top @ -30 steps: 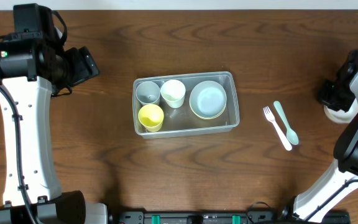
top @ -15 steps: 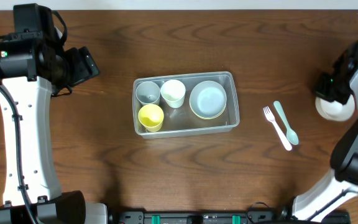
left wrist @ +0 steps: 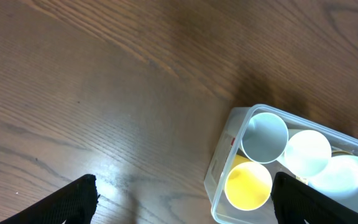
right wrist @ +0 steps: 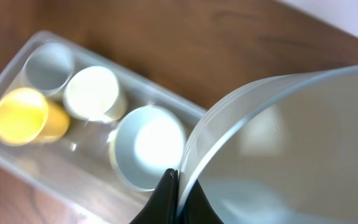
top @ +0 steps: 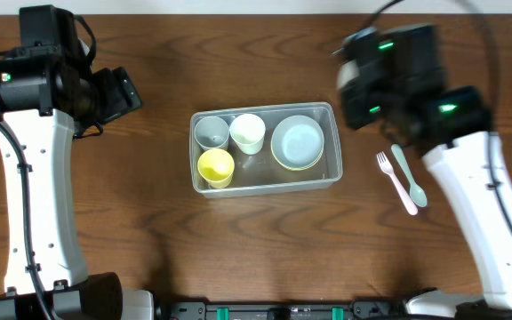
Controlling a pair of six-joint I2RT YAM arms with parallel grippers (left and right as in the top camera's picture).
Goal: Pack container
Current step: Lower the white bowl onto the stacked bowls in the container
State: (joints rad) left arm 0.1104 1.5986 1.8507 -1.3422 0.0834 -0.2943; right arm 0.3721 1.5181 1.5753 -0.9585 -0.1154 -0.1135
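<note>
Two claws in play. The right claw [right wrist: 178,196] is clamped on the rim of a white bowl [right wrist: 278,143], one finger on each side of the wall. The left claw [left wrist: 190,202] has its fingers wide apart and holds nothing.

The container [top: 260,171] is mid-bench. From overhead, the right arm [top: 398,80] sits just beside its far-right corner. In the right wrist view the tub lies left of the claw, and the held bowl's rim overlaps the tub's right end. The left claw is well apart from it, out to the left and further back. Only the tub's left end shows in that wrist view.

Inside the container:
- grey cup [top: 211,132], far left
- white cup [top: 248,132], beside the grey cup
- yellow cup [top: 216,166], near left
- stacked bowls [top: 298,142], right end

A fork [top: 396,184] and a mint spoon [top: 409,176] lie on the bench to the right of the tub.

Versus 0.5 s ago: the right arm swung in from the right bench edge. The white bowl left its spot on the bench there and is now in the claw. The tub, its contents, the cutlery and the left arm are unchanged.
</note>
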